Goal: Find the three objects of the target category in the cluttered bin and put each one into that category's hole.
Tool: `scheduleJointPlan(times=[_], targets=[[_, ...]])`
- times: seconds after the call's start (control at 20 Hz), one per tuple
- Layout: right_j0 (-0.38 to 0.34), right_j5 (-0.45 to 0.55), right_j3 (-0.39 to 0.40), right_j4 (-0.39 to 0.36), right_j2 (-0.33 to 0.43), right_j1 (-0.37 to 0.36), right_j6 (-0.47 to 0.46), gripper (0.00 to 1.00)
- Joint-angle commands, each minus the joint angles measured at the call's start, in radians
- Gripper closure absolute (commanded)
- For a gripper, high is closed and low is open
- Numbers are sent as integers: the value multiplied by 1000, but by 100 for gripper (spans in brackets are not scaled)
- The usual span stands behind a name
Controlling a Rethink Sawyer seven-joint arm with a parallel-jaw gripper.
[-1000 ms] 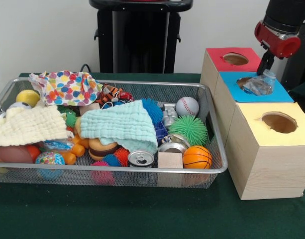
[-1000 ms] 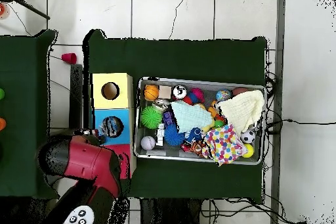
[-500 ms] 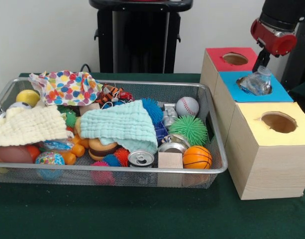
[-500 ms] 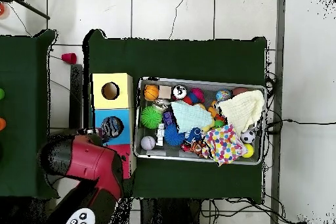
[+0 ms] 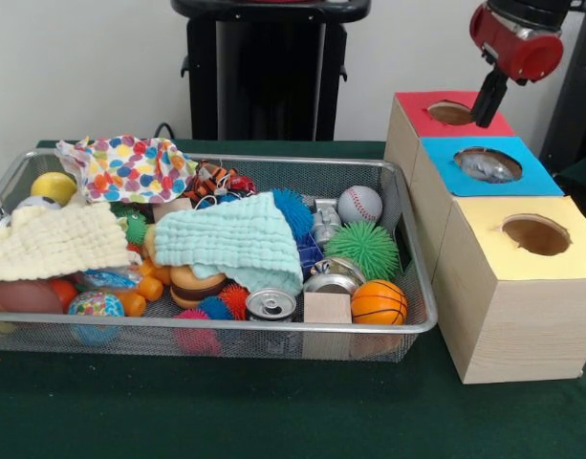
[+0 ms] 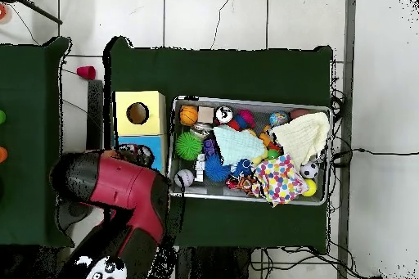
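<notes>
A crumpled clear plastic bottle (image 5: 484, 167) lies sunk in the round hole of the blue-topped box (image 5: 539, 178). My gripper (image 5: 484, 113) hangs above the red-topped box (image 5: 419, 120), up and behind the blue hole, shut and holding nothing. In the overhead view the red arm (image 6: 114, 186) covers the gripper and most of the blue box (image 6: 157, 142). The wire bin (image 5: 178, 329) holds silver cans (image 5: 271, 304) (image 5: 331, 281) among balls, toys and cloths.
A yellow-topped box (image 5: 493, 239) with its own hole stands nearest the camera, in line with the others. In the bin lie a mint cloth (image 5: 235, 239), a yellow cloth (image 5: 49, 244), a spotted cloth (image 5: 130, 167), a baseball (image 5: 359, 204), a basketball (image 5: 379, 302) and a green spiky ball (image 5: 367, 249).
The bottle, at the blue hole a second ago, has been pushed by the shut gripper and has dropped deeper into it. The gripper has risen and drawn back toward the red box.
</notes>
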Motion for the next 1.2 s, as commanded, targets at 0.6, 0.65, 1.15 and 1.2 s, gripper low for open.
scheduleJointPlan(times=[0.6,0.65,1.15,1.2], targets=[[-132,287,-93,-114,18,-122,5,100],[-150,286,-98,-141,9,-124,-24,100],[-442,63,-63,-339,146,-210,-381,100],[-475,42,-60,-362,169,-216,-414,100]])
